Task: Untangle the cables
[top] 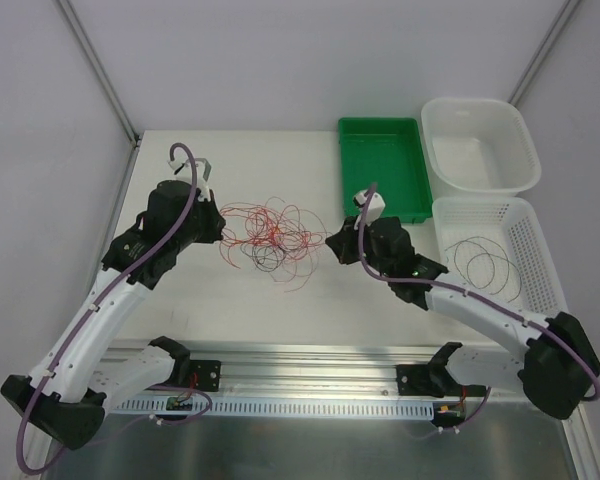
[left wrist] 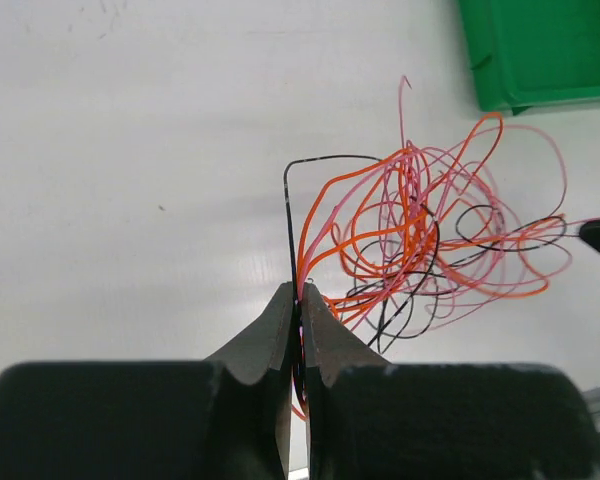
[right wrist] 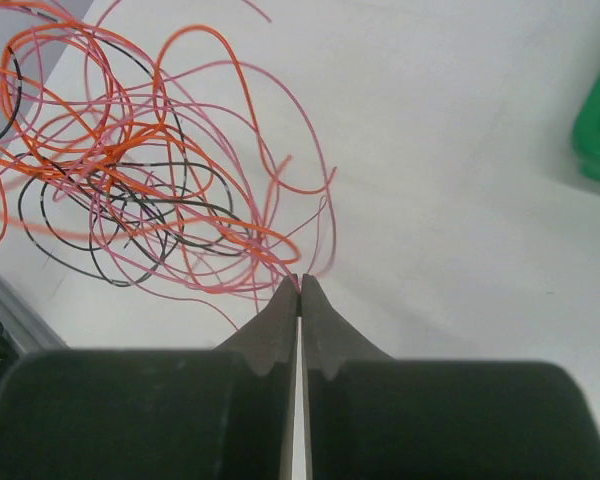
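Note:
A tangle of thin red, orange, pink and black cables (top: pixel 270 235) lies on the white table between the two arms. My left gripper (top: pixel 220 225) is at the tangle's left edge; in the left wrist view it (left wrist: pixel 300 292) is shut on several strands, black, orange and pink, of the cables (left wrist: pixel 420 230). My right gripper (top: pixel 332 243) is at the tangle's right edge; in the right wrist view it (right wrist: pixel 300 283) is shut on a thin pink strand of the cables (right wrist: pixel 130 170). A dark cable (top: pixel 485 265) lies coiled in the white basket.
A green tray (top: pixel 385 165) stands behind the right gripper, also seen in the left wrist view (left wrist: pixel 540 50). A white tub (top: pixel 480 145) is at the back right and a white mesh basket (top: pixel 525 225) at the right edge. A metal rail (top: pixel 300 375) runs along the near edge.

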`<state>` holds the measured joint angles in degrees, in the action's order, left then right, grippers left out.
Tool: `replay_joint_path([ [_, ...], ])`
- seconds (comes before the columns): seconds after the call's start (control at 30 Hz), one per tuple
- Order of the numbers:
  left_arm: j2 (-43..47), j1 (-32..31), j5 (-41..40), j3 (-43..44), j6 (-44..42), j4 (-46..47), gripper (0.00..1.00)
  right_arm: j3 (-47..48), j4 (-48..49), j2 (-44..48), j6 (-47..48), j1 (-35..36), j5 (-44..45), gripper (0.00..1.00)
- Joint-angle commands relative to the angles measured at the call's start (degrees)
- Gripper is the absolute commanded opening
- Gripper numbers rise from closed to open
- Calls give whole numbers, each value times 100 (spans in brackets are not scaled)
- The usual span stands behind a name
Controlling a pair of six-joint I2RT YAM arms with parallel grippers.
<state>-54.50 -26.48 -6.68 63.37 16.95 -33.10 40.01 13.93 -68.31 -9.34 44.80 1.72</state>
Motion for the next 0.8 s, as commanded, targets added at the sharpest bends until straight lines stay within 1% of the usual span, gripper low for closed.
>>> replay_joint_path([
  [0.0, 71, 161, 95, -18, 80, 49, 0, 68, -864, 573, 529, -76, 312, 1],
  [0.07, 36, 178, 150, 26, 45, 49, 0, 191, -1076, 670, 583, -67, 303, 1],
  [0.17, 45, 178, -316, -114, -51, -3, 0, 218, -1367, 977, 574, -76, 697, 1],
  [0.23, 10, 213, -535, -281, -43, -38, 0, 279, -1831, 1188, 548, -94, 830, 1],
  [0.33, -235, 319, -983, -492, -60, -240, 0, 542, -2420, 1776, 547, -111, 1015, 1],
  [0.37, -332, 415, -1202, -545, -78, -336, 0, 647, -2570, 2108, 574, -111, 989, 1],
  [0.43, -630, 520, -1196, -624, -87, -442, 3, 1183, -3070, 2392, 635, -111, 954, 1],
  [0.47, -728, 547, -1048, -642, -78, -477, 4, 1420, -3351, 2515, 714, -111, 875, 1],
  [0.53, -991, 565, -932, -633, -95, -522, 6, 1921, -3458, 2770, 793, -111, 647, 1],
  [0.57, -1071, 582, -941, -616, -95, -565, 8, 2036, -3459, 2832, 837, -103, 402, 1],
  [0.63, -1185, 600, -958, -572, -87, -653, 11, 2264, -3468, 2876, 890, -111, 242, 1],
  [0.7, -1186, 635, -923, -580, -78, -645, 14, 2344, -3694, 2702, 890, -111, 320, 1],
  [0.77, -1186, 670, -984, -598, -95, -654, 17, 2275, -4028, 2561, 856, -111, 644, 1],
])
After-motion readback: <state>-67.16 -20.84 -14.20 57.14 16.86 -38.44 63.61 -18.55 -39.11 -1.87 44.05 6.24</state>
